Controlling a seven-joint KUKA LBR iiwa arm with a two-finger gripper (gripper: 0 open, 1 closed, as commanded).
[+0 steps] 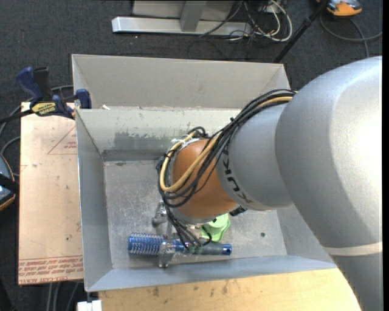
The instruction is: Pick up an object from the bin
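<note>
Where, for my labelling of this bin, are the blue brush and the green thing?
blue brush (143, 245): camera view, on its bristled head.
green thing (219, 226): camera view, on its exposed upper part.

The floor (42, 36) around my workplace is dark carpet, charcoal grey with a fine, rough weave, and it runs to the top and left edges of what I see. At the far side a pale metal stand base (182, 24) lies flat on it, a long bright bar under a broader grey post. Just right of it a tangle of black and white cables (267, 21) lies on the carpet, and one thin black cable (301, 30) runs slantwise beside them. In the far right corner sits something orange and yellow (344, 6), cut off by the edge. Light falls evenly, without hard shadows.
</note>
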